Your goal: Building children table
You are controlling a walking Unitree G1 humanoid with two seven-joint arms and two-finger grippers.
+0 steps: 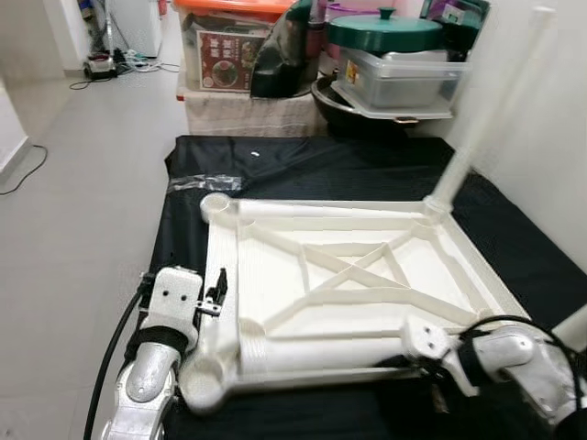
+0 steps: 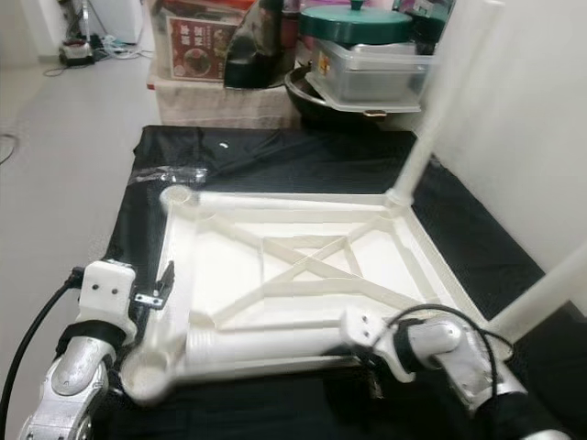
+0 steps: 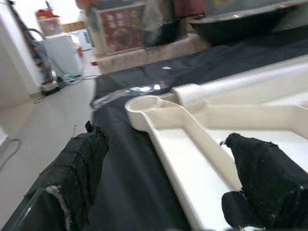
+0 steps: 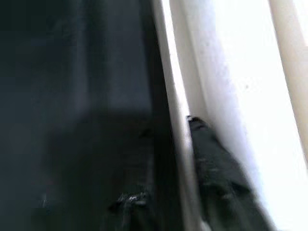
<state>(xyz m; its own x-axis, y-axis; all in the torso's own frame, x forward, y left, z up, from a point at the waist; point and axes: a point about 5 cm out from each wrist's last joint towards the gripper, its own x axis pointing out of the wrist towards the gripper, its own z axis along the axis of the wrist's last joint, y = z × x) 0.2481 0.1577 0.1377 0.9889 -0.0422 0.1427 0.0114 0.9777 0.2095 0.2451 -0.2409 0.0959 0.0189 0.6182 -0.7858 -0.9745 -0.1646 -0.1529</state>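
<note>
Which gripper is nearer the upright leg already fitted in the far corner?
Right. The right gripper is at the tabletop's near edge, on the upright leg's side; the left gripper straddles the opposite edge.

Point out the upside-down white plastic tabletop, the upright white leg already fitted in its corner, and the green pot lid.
upside-down white plastic tabletop [image 1: 275, 275], left eye view, ribbed underside
upright white leg [image 1: 477, 128], left eye view, mid-shaft
green pot lid [image 1: 385, 32], left eye view, top surface

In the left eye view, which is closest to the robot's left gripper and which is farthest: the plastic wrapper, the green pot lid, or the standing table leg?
From the left gripper:
1. Plastic wrapper, on the black cloth beyond the tabletop's left corner.
2. Standing table leg, upright in the far right corner.
3. Green pot lid, at the back, on the stacked things.
</note>
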